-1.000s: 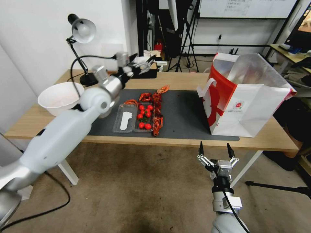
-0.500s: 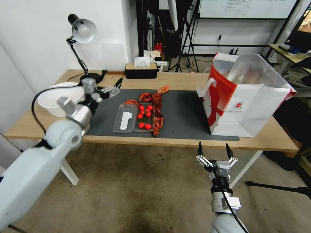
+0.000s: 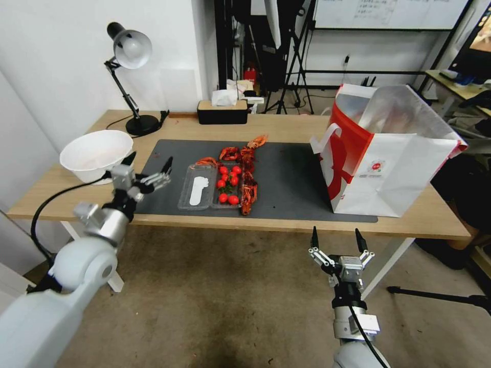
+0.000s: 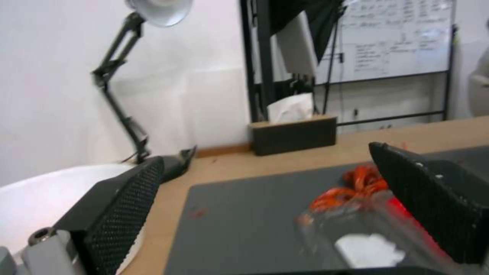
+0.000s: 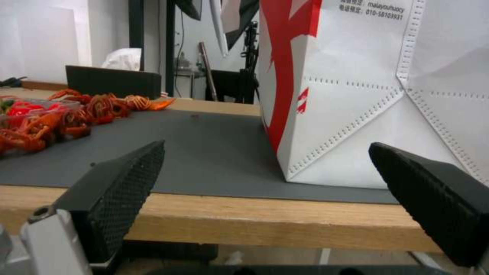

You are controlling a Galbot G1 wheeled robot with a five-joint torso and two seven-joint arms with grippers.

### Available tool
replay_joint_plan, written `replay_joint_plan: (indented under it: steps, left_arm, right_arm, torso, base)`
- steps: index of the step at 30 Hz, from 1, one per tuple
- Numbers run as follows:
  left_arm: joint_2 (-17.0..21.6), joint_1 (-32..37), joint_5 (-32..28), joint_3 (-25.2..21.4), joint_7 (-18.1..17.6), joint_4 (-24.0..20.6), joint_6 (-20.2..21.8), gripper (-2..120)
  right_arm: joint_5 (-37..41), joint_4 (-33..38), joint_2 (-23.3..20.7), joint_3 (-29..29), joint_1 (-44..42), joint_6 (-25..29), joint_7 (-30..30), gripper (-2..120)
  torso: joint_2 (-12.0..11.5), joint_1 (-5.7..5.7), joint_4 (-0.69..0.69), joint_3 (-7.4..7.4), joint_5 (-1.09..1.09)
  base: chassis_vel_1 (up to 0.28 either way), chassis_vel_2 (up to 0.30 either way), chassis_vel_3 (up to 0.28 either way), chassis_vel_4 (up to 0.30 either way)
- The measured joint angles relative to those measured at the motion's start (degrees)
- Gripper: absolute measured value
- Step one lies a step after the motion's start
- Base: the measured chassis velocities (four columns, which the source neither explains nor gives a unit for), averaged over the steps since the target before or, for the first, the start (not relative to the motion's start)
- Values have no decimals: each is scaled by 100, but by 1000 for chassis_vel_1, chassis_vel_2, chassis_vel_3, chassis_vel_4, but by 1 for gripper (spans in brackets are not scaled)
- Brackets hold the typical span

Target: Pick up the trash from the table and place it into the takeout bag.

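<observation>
Head view: both grippers released, trash on the mat, bag at the right

Head view takes in the whole long light-wood worktop (image 3: 286, 129) with its dark grey mat (image 3: 286, 179). On the mat lie a clear plastic tray (image 3: 198, 187) holding a white utensil, a patch of red cherry tomatoes (image 3: 228, 183) and a line of red crayfish shells (image 3: 248, 174). The large white-and-red paper takeout bag (image 3: 388, 158) stands upright and open at the mat's right end, silver lining showing inside. A white bowl (image 3: 95, 153) sits on the worktop's left end, a black desk lamp (image 3: 129, 76) behind it, a dark tissue box (image 3: 222, 111) at the far edge.

Left wrist view looks low across the mat from the bowl side: the tray and shells lie just ahead, blurred, the tissue box and lamp stand beyond, and the bowl's white rim shows beside one finger. Right wrist view looks level with the near worktop edge, showing the bag's stitched white corner and red panel close up, with the shells farther off across the mat.

The left gripper (image 3: 147, 168) hovers over the mat's left edge, between bowl and tray, fingers spread and holding nothing; its arm reaches up from below the worktop. The right gripper (image 3: 337, 239) points upward below the near worktop edge, in front of the bag, fingers wide apart and empty
</observation>
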Motion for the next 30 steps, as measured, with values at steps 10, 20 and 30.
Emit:
replay_joint_plan:
  steps: [10,20,30]
  left_arm:
    - [-313,1008,292,-438,-57,-21,-336,100]
    - [-499,1317,478,-506,-57,40,-603,100]
    - [-704,1522,732,-412,-19,291,-1047,100]
  right_arm:
    - [-27,-31,19,-12,-11,1,4,100]
    - [-49,-53,28,-21,-17,2,8,100]
    - [-67,-72,59,3,-66,5,26,100]
  torso:
    - [0,0,2,1,-1]
    - [0,0,2,1,-1]
    - [0,1,1,1,0]
  base:
    - [0,0,0,0]
    - [0,0,0,0]
    - [0,0,0,0]
